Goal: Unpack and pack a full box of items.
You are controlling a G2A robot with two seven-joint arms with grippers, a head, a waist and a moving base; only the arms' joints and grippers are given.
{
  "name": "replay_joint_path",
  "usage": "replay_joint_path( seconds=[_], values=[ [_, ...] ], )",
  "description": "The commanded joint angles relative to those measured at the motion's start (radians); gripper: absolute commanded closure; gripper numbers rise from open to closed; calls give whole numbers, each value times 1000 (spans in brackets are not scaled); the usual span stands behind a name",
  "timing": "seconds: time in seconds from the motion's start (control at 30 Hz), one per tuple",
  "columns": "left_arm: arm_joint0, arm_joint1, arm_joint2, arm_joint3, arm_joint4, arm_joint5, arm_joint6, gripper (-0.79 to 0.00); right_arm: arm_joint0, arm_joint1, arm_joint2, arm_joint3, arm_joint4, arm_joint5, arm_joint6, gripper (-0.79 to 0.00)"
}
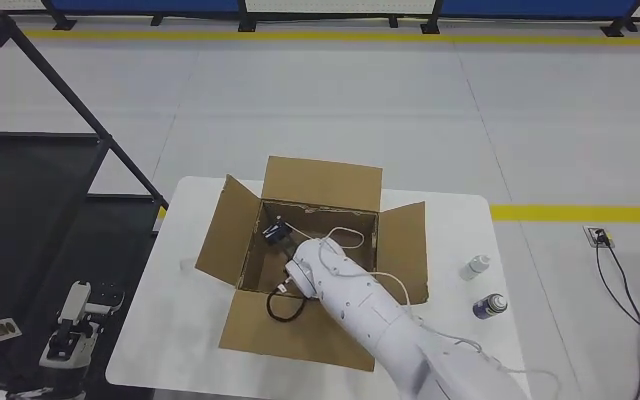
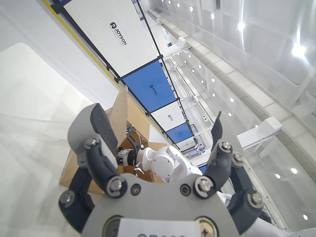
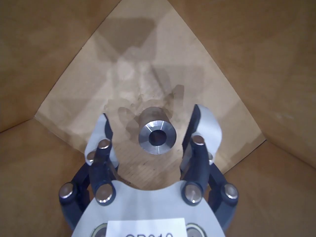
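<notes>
**Right tool** (image 3: 151,114): Open to a moderate gap and holding nothing. It is low inside the box, and a finger stands on either side of the item below without touching it.

**Metal cylinder** (image 3: 157,136): Short, thick-walled steel sleeve with a bored centre. It sits on the pale floor sheet near the middle of the box, directly between the right tool's fingers. It is seen end-on with the bore facing the wrist, so its long axis appears to run along the tool's line of approach, and it probably stands upright. The round wall therefore faces the fingers, and closing them square across it is likely all the next move needs. A smooth, heavy piece like this could slip if it is gripped off-centre.

**Box** (image 1: 300,335): Brown cardboard with all four flaps folded outward, standing mid-desk. Apart from the cylinder, the floor and walls in the right wrist view are bare.

**Left tool** (image 2: 158,119): Spread wide and empty. It points up toward the ceiling and sits well apart from the box, so the right arm is clearly the nearer one.

**Desk** (image 1: 180,330): White top carrying the box.

**White bottle** (image 1: 476,266) and **dark can** (image 1: 489,306): Both stand upright on the desk just outside one side flap, near each other, and appear to be unpacked already.
</notes>
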Motion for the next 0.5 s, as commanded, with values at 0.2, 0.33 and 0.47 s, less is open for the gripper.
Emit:
replay_joint_path(
  seconds=[0.2, 0.33, 0.47],
  values=[
    [0, 0, 0, 0, 0, 0, 0, -785, 10, 2, 20, -52, -31, 11, -35, -785],
    [0, 0, 0, 0, 0, 0, 0, -785, 5, 22, 40, -122, -58, 39, -30, -785],
    [0, 0, 0, 0, 0, 0, 0, -785, -23, 62, 75, -249, -93, 75, -16, -785]
  ],
)
